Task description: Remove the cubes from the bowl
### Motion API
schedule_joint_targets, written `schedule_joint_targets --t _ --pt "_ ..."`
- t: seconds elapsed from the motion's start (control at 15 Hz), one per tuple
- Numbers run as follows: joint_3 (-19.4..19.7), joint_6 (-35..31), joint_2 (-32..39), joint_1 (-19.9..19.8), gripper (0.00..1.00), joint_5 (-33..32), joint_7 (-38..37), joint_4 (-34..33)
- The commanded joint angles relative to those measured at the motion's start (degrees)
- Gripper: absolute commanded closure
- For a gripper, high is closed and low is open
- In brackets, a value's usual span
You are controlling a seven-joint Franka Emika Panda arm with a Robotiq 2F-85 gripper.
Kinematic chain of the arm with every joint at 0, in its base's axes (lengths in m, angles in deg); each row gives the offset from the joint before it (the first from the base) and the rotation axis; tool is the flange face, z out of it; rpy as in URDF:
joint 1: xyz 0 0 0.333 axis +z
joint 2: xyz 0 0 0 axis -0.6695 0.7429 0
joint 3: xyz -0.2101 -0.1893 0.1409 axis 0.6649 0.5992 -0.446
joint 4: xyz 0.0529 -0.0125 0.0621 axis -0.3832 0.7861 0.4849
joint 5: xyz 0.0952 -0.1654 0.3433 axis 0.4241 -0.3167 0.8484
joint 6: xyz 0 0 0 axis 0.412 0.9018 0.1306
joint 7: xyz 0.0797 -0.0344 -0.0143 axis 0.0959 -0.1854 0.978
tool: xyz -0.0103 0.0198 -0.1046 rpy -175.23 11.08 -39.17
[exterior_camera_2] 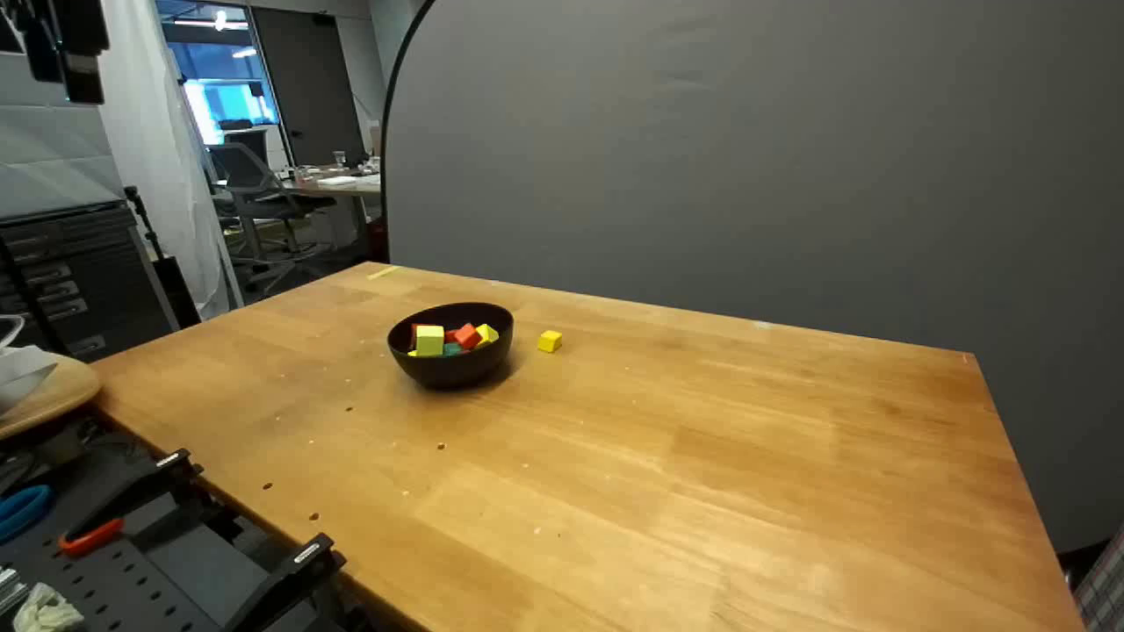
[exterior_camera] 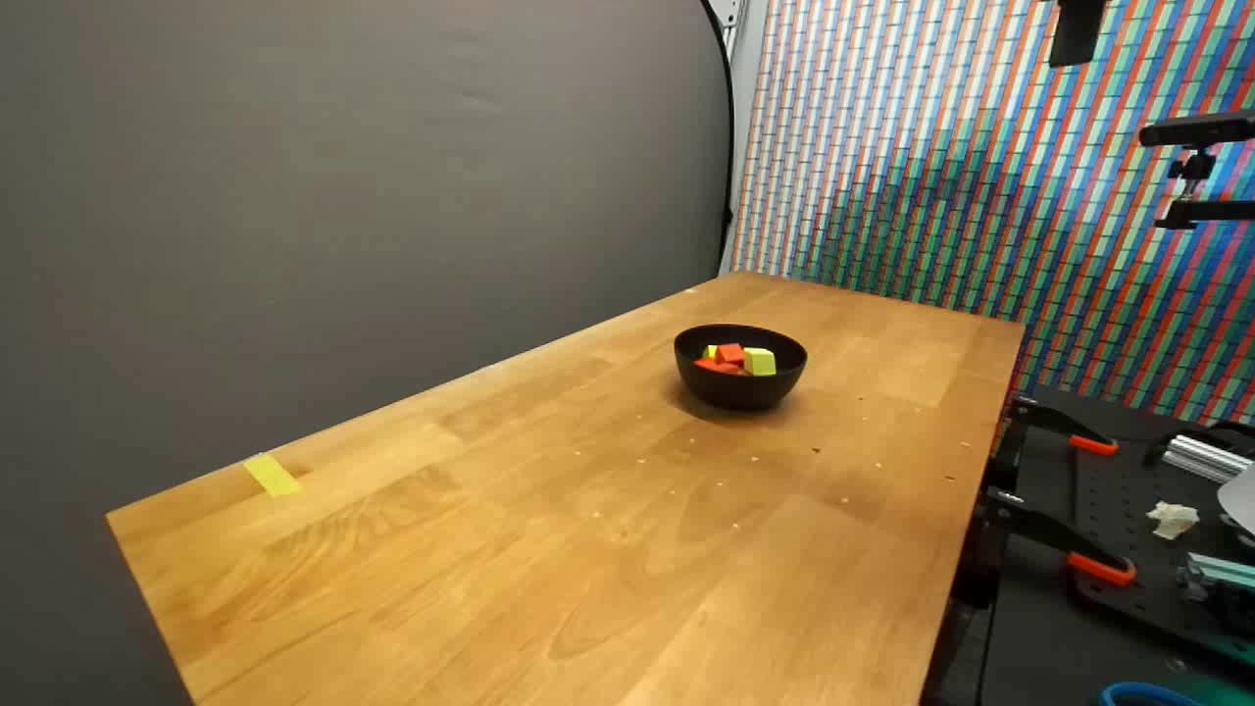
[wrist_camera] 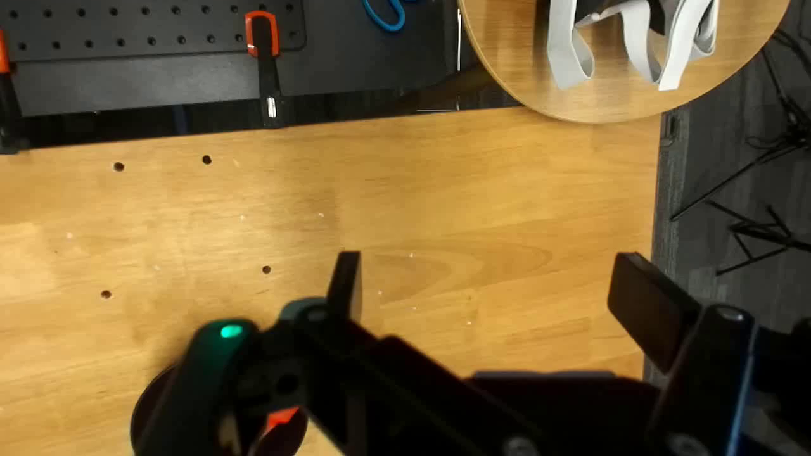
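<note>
Round black bowl (exterior_camera: 740,392): in an exterior view, upright on brown wooden table (exterior_camera: 549,569); small red and yellow cubes (exterior_camera: 759,362) inside.
Lone yellow cube (exterior_camera_2: 550,341): in an exterior view, on table near bowl, apart.
Black gripper (wrist_camera: 491,289): wrist view, jaws wide apart, holding nothing; partly hides bowl.

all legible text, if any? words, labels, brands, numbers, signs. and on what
No legible text in any view.
Pale patch on black clamp in an exterior view: maybe a label, too small to read.
White patch on orange-tipped clamp in wrist view: likewise unreadable.
Cubes and bowl: no lettering visible.
</note>
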Motion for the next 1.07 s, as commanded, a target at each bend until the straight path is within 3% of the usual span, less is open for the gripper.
schedule_joint_targets --t 0.0,0.13,0.33,0.73,0.87,0.93,1.0 --pt "-0.94 0.35 -0.11 -1.27 0.0 0.62 0.64 -0.31" --pt "-2.05 -2.07 3.49 -2.41 0.0 -2.52 1.89 -1.05" --pt "-3.6 -11.06 10.12 -4.9 0.0 -10.19 3.74 -1.09" --pt "-3.74 -41.24 28.15 -11.75 0.0 -28.16 0.43 -3.02" --pt "-2.82 -44.78 33.69 -13.77 0.0 -31.26 -2.29 -4.88" --pt "-2.02 -43.29 34.97 -13.4 0.0 -30.52 -2.7 -6.15" --pt "-1.5 -43.11 30.77 -11.81 0.0 -29.47 -0.83 -2.07"
